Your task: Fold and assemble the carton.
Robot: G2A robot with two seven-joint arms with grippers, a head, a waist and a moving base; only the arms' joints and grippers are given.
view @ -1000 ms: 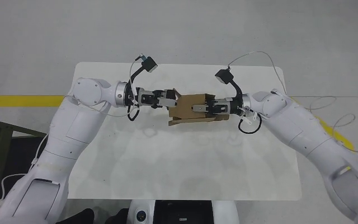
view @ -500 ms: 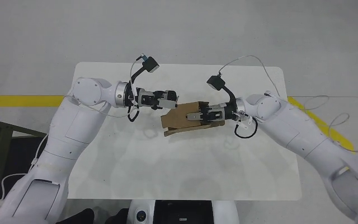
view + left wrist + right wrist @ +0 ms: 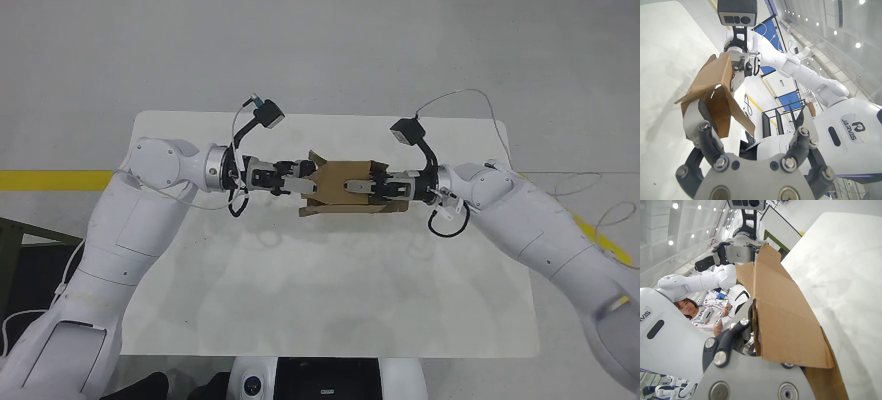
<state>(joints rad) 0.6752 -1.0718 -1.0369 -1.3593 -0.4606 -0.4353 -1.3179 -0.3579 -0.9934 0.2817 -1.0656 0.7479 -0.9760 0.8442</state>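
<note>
A brown cardboard carton, partly opened with loose flaps, hangs above the middle of the white table. My right gripper is shut on the carton's right end, one finger lying along its top panel. In the right wrist view the carton covers one finger of that gripper. My left gripper stands open at the carton's left end. One of its fingers rests against a flap of the carton, and the other is clear of it. In the top view the left gripper meets the carton's left flaps.
The table's bare surface spreads in front of and behind the two arms. Its back edge is a short way beyond the carton. A yellow floor line runs past the table's left side.
The right arm dipped the carton toward the table's front and tilted it, then brought it back up level against the left gripper. The left gripper has hardly moved.
</note>
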